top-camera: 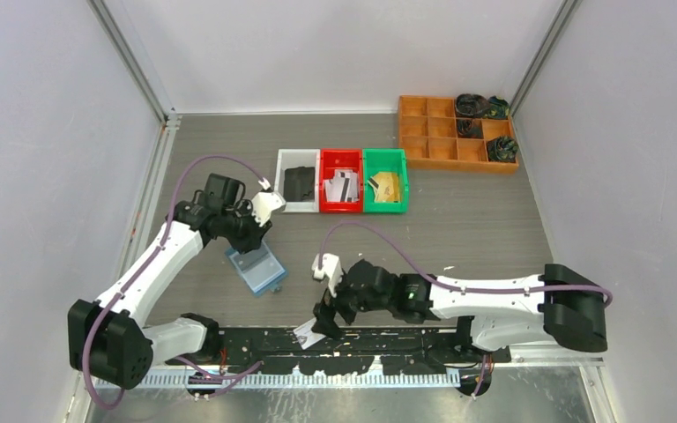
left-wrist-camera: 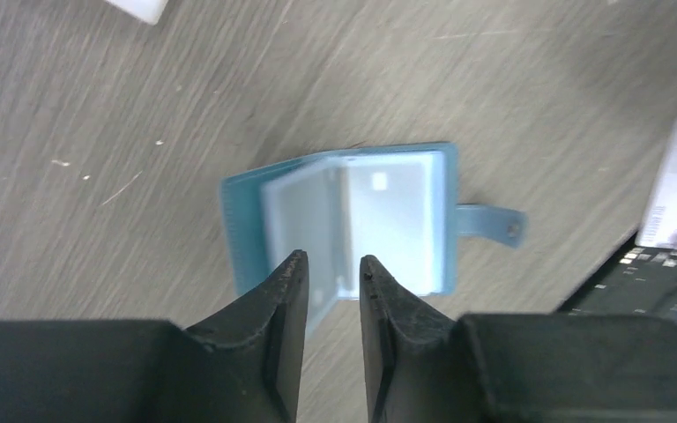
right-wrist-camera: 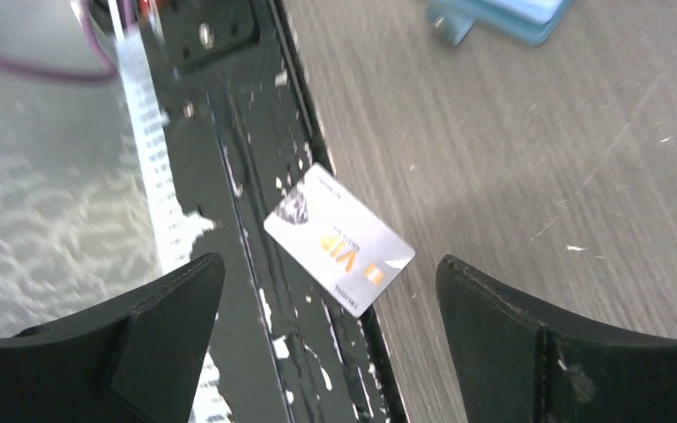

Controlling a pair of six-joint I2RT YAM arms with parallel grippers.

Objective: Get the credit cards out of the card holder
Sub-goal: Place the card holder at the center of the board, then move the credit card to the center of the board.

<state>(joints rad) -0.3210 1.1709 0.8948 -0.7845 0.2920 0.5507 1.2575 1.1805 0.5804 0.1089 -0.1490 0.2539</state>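
Note:
The light-blue card holder (top-camera: 257, 270) lies open on the table, its closing tab to one side. In the left wrist view the card holder (left-wrist-camera: 353, 216) shows only its pale, empty pockets. My left gripper (top-camera: 251, 245) hovers well above the holder's far edge; its jaws (left-wrist-camera: 329, 264) stand a narrow gap apart with nothing between them. A silvery credit card (right-wrist-camera: 339, 238) with gold print lies across the table's front edge and the black rail, also seen from above (top-camera: 308, 333). My right gripper (right-wrist-camera: 328, 263) is wide open above it, empty (top-camera: 328, 319).
White (top-camera: 297, 181), red (top-camera: 340, 181) and green (top-camera: 385, 181) bins stand in a row at the back, holding cards and dark items. An orange divided tray (top-camera: 445, 132) sits at the back right. The black rail (top-camera: 388, 339) runs along the front edge.

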